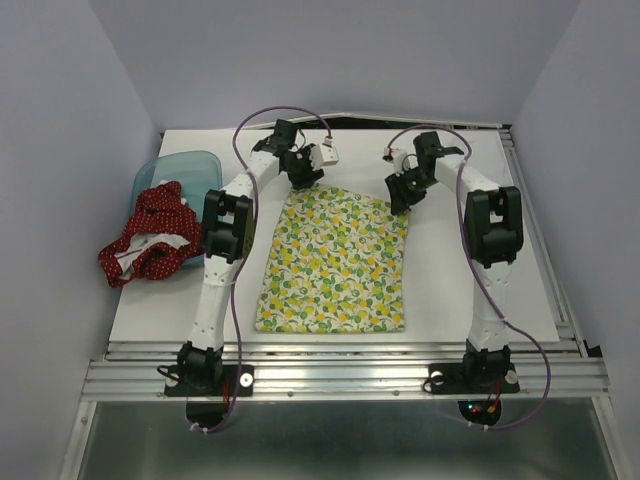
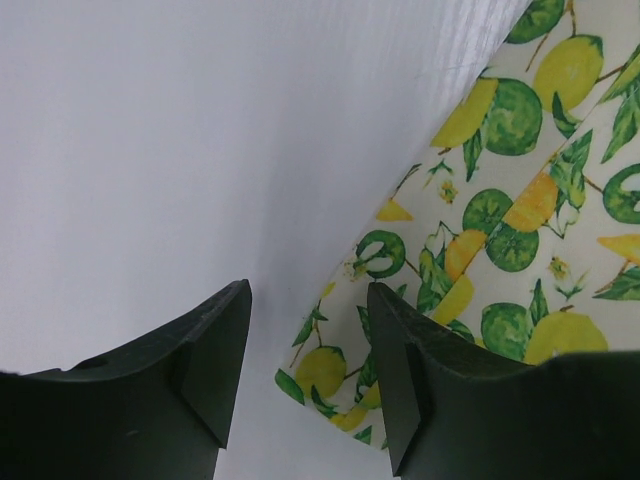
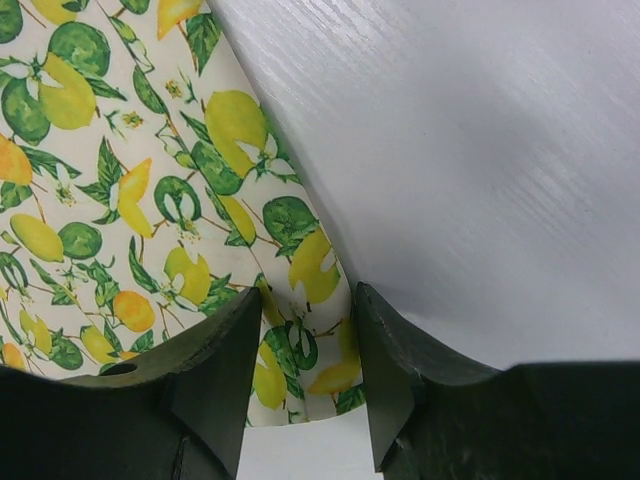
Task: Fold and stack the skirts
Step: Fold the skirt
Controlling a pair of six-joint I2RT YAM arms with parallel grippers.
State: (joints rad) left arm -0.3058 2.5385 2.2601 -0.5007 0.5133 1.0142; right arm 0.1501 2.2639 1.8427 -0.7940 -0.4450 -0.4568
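My left jaws open over far left corner of lemon skirt [image 1: 335, 265], gripping nothing; my right jaws open over its far right corner. Skirt lies flat mid worktop [image 1: 440, 290]; red skirt [image 1: 150, 240] bunched at left edge, touching blue bin [image 1: 190, 168]

The spread skirt [image 1: 335, 265] lies centred on the table [image 1: 450, 290]; the bunched skirt [image 1: 150, 240] sits left, against the bin [image 1: 190, 165].

Flat mid-table: lemon skirt [image 1: 335, 262]; red skirt [image 1: 150, 240] bunched left, overlapping bin [image 1: 190, 165].
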